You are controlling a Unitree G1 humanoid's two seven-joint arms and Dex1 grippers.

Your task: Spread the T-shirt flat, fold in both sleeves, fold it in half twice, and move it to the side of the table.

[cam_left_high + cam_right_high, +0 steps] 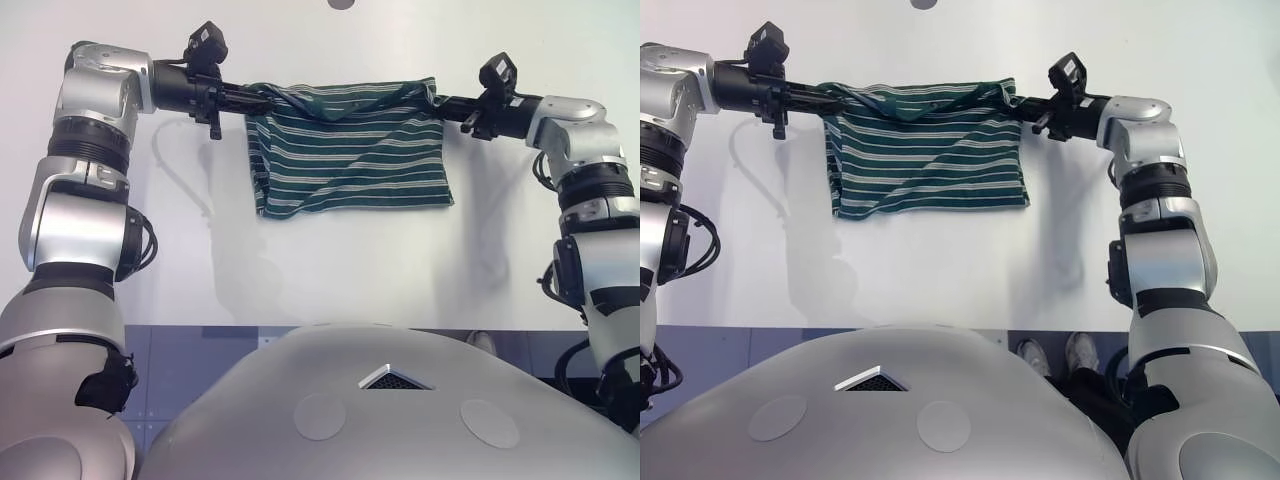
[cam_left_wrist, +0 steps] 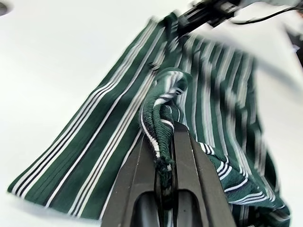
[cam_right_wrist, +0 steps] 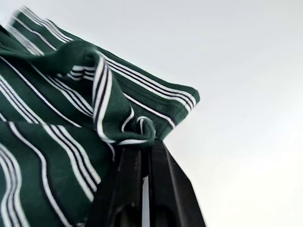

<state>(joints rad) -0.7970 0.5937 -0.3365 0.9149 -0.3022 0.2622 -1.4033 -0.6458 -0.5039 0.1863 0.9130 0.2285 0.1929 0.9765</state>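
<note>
The green T-shirt (image 1: 345, 150) with white stripes is folded into a rectangle and held stretched above the white table (image 1: 320, 270) at its far side. My left gripper (image 1: 262, 96) is shut on its top left corner, with bunched cloth pinched between the fingers (image 2: 182, 161). At the top right corner my right gripper (image 1: 436, 98) is shut on the cloth as well, and a fold of fabric (image 3: 137, 127) sits in its fingers (image 3: 163, 179). The shirt's lower edge (image 1: 930, 208) lies near or on the table.
The white table stretches bare to the left, right and front of the shirt. A small dark round spot (image 1: 341, 4) sits at the far edge. The table's front edge (image 1: 330, 326) runs just ahead of me, and a person's shoes (image 1: 1055, 352) stand on the floor on my side of it.
</note>
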